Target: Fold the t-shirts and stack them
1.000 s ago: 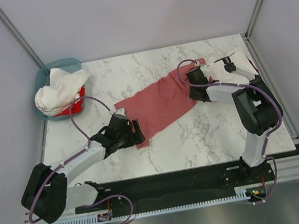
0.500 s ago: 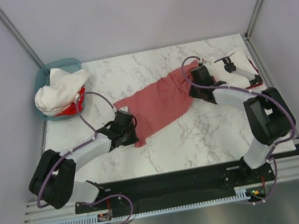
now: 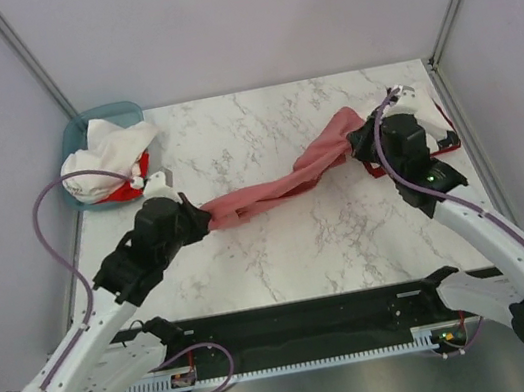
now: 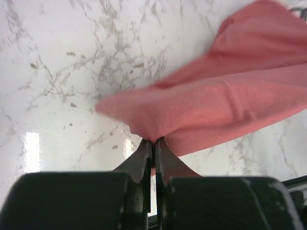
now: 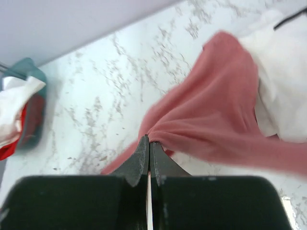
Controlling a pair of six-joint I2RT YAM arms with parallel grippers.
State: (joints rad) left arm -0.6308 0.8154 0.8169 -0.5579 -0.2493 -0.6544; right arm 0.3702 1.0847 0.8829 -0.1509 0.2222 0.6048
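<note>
Rising salmon t-shirt (image 3: 285, 185), now stretched

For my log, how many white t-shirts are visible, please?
2: one white t-shirt in the teal basket, a second white t-shirt at the table's right edge; others possibly hidden.

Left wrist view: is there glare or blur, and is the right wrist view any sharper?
Left wrist view: glare patch on the marble table at left; salmon-red t-shirt slightly soft. Right wrist view: not sharper; the shirt smears at lower right, the teal basket is blurred.
</note>
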